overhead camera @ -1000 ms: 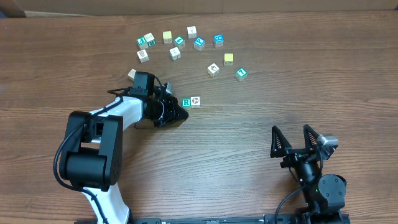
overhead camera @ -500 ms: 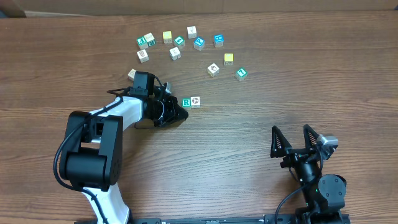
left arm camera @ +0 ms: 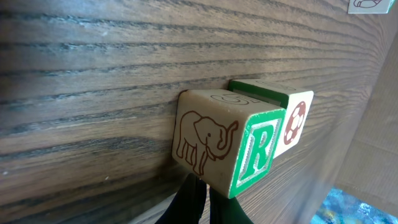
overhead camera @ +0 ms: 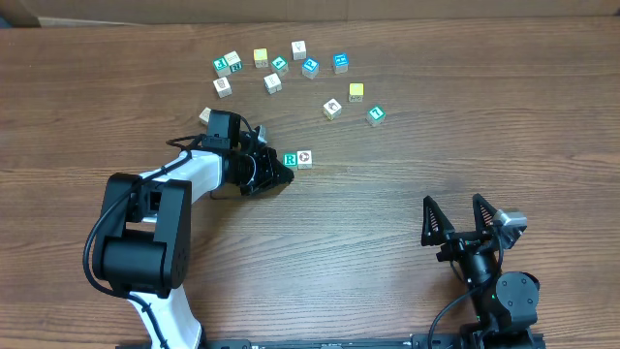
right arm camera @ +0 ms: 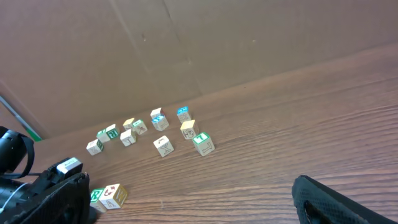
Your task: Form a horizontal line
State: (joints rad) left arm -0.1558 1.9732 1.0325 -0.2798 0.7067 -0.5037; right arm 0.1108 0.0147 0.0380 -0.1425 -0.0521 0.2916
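Note:
Two white-faced cubes sit side by side mid-table in a short horizontal line: the green R cube [overhead camera: 290, 160] and, touching its right side, a cube with a dark picture [overhead camera: 304, 157]. My left gripper [overhead camera: 279, 173] is shut and holds nothing, its tips against the R cube's near-left edge. In the left wrist view the R cube [left arm camera: 217, 143] shows an elephant face, the picture cube [left arm camera: 297, 121] stands behind it, and the shut fingers [left arm camera: 193, 202] meet its lower corner. My right gripper [overhead camera: 463, 221] stands open at the front right, far from the cubes.
Several loose cubes lie scattered at the back: teal-faced ones [overhead camera: 310, 68] [overhead camera: 376, 115], yellow ones [overhead camera: 260, 57] [overhead camera: 356, 92] and white ones [overhead camera: 332, 109] [overhead camera: 223, 87]. One pale cube [overhead camera: 205, 116] lies just behind my left arm. A cardboard wall [right arm camera: 186, 43] closes the far side.

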